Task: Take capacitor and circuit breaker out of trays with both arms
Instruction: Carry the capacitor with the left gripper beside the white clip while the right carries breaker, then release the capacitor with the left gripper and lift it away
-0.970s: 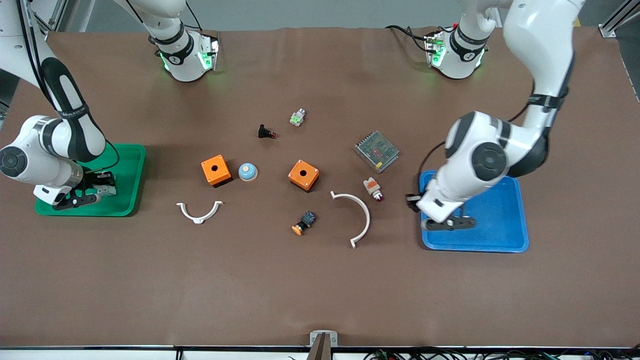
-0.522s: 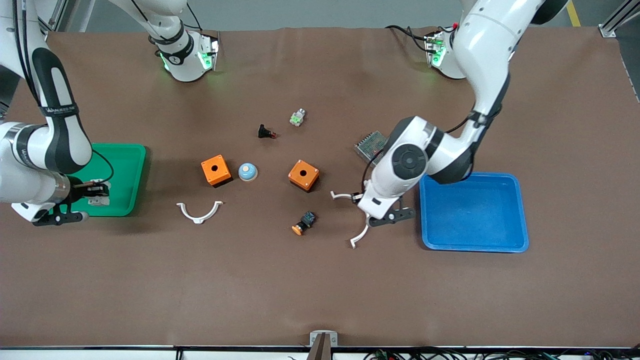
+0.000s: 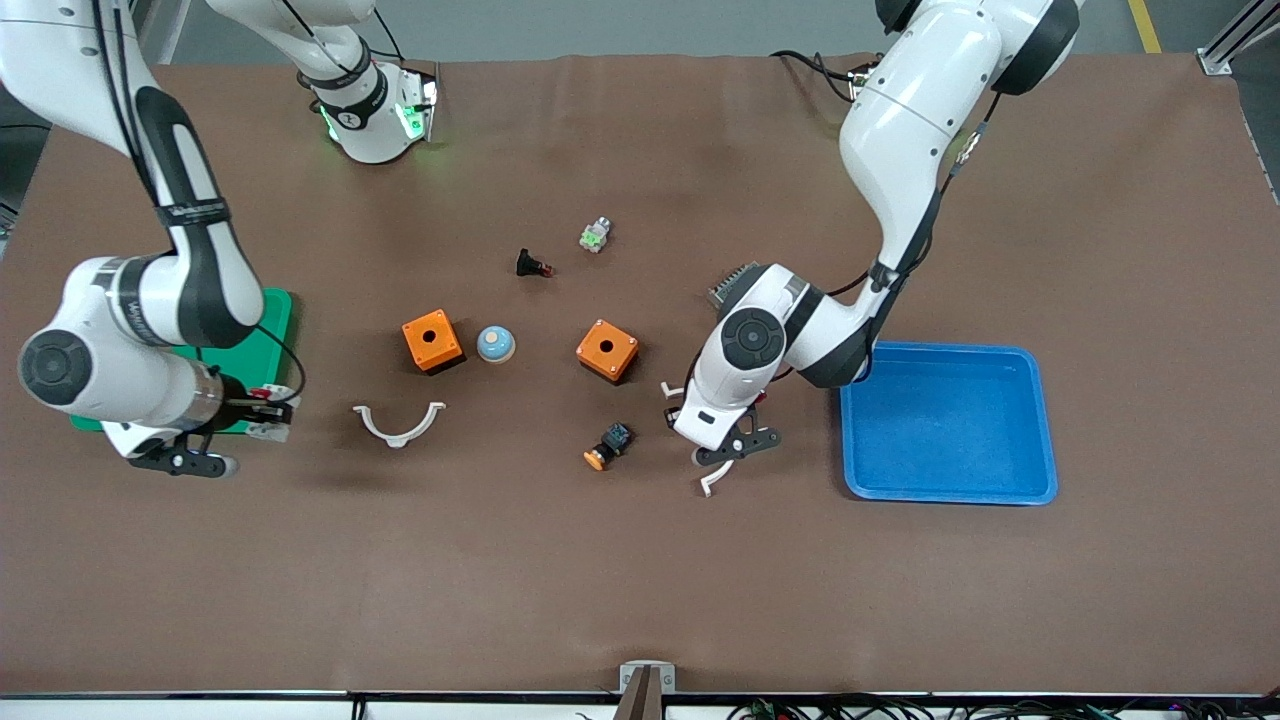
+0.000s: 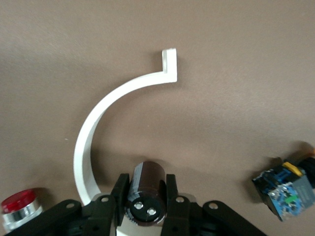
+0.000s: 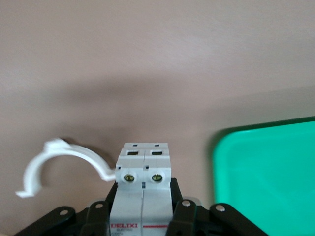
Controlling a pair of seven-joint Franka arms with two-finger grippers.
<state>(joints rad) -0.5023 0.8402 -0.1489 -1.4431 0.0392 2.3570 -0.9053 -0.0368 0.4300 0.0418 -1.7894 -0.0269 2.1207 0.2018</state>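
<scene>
Under your left gripper (image 3: pixel 728 452) lies a curved white plastic bracket (image 4: pixel 110 118); the green tray is beside your right gripper (image 3: pixel 215 445).

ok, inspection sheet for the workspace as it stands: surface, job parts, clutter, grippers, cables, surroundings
Surface: brown mat, no spills seen.
Job's things: capacitor held in left gripper; breaker held in right gripper. Blue tray holds nothing; green tray mostly hidden by the right arm.
Clutter: two orange boxes, blue-white dome, two white curved clips, blue-black switch with orange cap, black part with red tip, small green-white part, metal mesh unit.
Grippers: left over the larger clip; right over the mat beside the green tray.
Cables: black leads at the left arm's base.
Surroundings: grey floor and metal frame parts seen.
</scene>
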